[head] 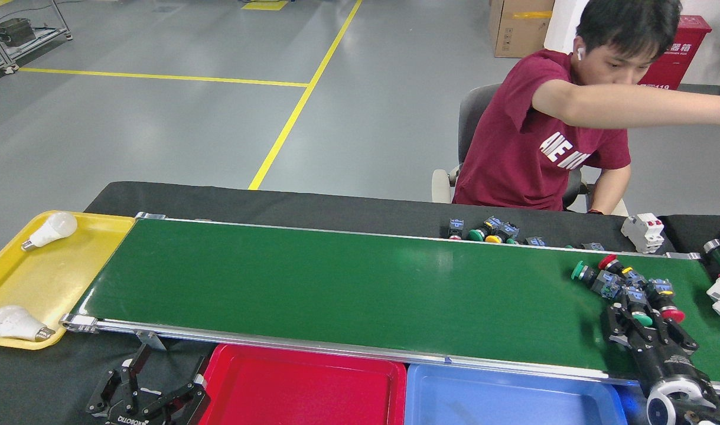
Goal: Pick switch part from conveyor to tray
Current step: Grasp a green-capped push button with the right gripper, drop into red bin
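On the counter's left, the yellow tray (41,277) holds only two bulbs (17,323). The left tool (150,392) rests low beside the red tray (300,386), fingers spread, empty. The red and blue trays (513,398) hold no parts (so nothing is delivered yet). At the conveyor's (336,289) right end, the right tool (646,324) has its fingers at a green-capped switch part (640,316) in the cluster; whether it grips I cannot tell.
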Action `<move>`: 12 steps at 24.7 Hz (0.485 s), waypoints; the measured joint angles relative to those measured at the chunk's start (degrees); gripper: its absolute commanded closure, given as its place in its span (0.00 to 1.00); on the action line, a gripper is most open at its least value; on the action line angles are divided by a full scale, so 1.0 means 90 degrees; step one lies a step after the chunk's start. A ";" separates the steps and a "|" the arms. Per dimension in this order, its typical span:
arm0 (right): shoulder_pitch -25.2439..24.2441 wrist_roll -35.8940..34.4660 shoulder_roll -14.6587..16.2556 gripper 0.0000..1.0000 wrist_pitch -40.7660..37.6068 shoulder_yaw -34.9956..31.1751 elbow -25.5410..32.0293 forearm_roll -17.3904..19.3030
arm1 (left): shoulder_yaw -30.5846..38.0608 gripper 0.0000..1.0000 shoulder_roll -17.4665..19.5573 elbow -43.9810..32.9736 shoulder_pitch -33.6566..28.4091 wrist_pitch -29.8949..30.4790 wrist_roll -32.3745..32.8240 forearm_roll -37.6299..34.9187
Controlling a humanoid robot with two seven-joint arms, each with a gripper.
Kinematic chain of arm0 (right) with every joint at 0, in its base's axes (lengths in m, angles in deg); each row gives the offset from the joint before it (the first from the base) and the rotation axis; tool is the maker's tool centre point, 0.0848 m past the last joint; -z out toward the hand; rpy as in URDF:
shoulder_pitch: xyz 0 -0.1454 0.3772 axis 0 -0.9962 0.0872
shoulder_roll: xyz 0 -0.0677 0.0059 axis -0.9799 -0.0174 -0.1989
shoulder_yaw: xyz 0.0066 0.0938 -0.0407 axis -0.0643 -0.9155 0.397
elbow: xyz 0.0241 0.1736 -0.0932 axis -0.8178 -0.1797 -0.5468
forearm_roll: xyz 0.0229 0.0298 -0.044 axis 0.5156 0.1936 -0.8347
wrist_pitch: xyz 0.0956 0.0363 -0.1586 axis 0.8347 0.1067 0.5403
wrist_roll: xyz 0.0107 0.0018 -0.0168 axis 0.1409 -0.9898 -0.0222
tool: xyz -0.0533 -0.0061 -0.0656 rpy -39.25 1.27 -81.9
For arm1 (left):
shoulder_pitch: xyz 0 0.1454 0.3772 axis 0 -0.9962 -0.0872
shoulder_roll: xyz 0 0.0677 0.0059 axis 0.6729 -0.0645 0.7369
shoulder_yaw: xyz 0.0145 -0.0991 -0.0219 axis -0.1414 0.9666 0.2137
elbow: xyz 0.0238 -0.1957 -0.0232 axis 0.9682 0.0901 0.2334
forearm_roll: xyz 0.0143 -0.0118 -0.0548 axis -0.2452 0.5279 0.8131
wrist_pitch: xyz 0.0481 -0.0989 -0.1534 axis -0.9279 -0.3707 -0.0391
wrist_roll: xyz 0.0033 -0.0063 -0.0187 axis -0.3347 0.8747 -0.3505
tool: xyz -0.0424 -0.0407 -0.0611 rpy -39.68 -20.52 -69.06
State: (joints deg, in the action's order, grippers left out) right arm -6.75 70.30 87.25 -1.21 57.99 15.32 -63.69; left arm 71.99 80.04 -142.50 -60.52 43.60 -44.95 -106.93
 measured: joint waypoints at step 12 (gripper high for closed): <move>-0.0837 0.0795 -0.0453 0.79 -0.1623 0.2105 0.2844 0.0021 | -0.0012 0.00 0.0000 0.0002 0.0017 0.0000 -0.0002 -0.0001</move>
State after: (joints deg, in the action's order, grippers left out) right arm -14.28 77.46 83.17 -15.82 76.94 40.91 -63.50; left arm 71.89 80.04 -142.49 -60.36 43.60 -44.97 -106.94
